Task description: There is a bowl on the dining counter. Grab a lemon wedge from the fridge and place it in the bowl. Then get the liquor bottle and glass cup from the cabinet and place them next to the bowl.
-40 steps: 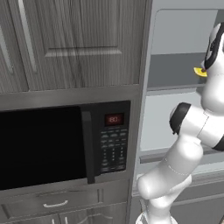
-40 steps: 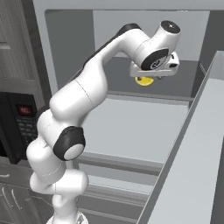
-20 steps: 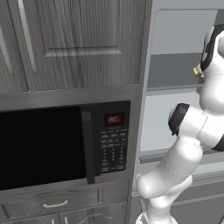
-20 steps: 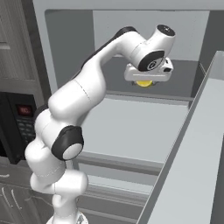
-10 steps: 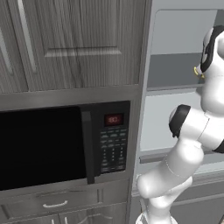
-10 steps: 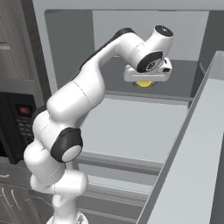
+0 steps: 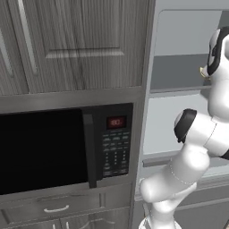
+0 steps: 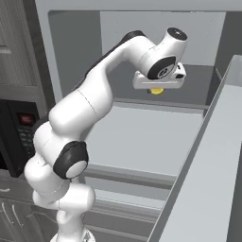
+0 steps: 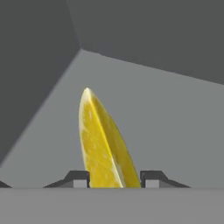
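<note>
Grey fridge shelf (image 8: 142,123) lies under the gripper (image 9: 113,178), whose jaws touch both sides of the yellow lemon wedge (image 9: 103,144); lifting it, bowl, bottle and cup all remain.

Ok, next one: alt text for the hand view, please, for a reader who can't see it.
A yellow lemon wedge stands on edge between the gripper's two dark fingertips, which sit close against its sides. Behind it stretches a plain grey fridge shelf meeting darker grey walls.
</note>
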